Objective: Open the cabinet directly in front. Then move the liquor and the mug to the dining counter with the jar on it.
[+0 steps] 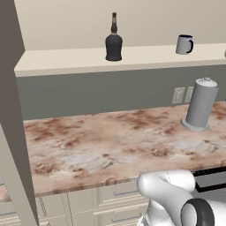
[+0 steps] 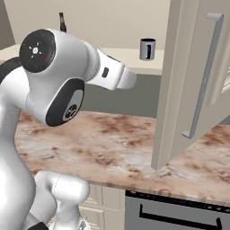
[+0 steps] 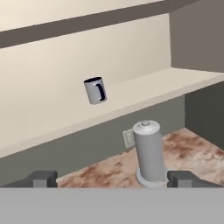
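Note:
The cabinet stands open, its left door (image 1: 9, 110) and right door (image 2: 197, 85) swung out toward me. On its cream shelf (image 1: 66, 59) stands the near-black liquor (image 1: 114, 40), with the grey mug (image 1: 184, 44) to its right. From the right base view the mug (image 2: 147, 48) is plain, and only the liquor neck (image 2: 62, 21) pokes out above my arm. In the hand view my gripper (image 3: 113, 178) is open and holds nothing. It faces the shelf from a distance, with the mug (image 3: 95, 90) up and left of centre. The dining counter and the jar are out of view.
A tall grey domed canister (image 1: 201, 105) stands on the marble counter (image 1: 97, 145) below the shelf, near wall outlets (image 1: 178, 95). In the hand view the canister (image 3: 149, 151) is between my fingertips and the wall. The right door's bar handle (image 2: 204, 76) juts over the counter. Cream drawers (image 1: 114, 194) sit underneath.

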